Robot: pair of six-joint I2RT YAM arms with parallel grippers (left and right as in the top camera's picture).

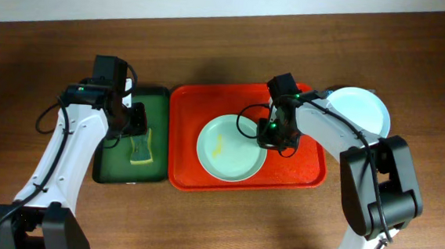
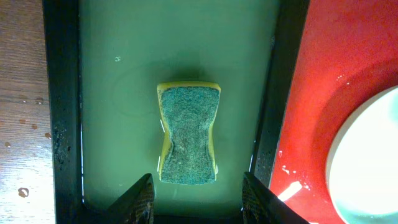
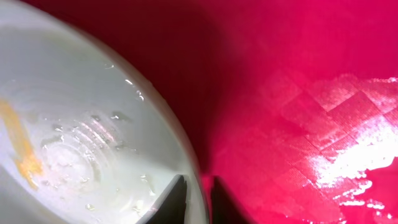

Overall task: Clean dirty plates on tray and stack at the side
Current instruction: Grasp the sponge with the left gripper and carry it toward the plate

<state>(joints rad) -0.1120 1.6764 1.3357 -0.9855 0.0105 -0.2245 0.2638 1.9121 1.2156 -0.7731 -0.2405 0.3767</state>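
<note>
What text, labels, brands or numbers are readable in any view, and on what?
No readable text in any view.
red tray, green tray, sponge, plate on the tray, side plate: all unmarked.
left arm, right arm: no legible labels from overhead.

The right arm (image 1: pixel 328 130) covers part of the side plates (image 1: pixel 362 109), their number unclear; the left wrist view's edge cuts off the mint plate (image 2: pixel 373 168).

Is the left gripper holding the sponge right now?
No, the sponge lies flat in the dark green tray and the left gripper hangs open over it.
</note>
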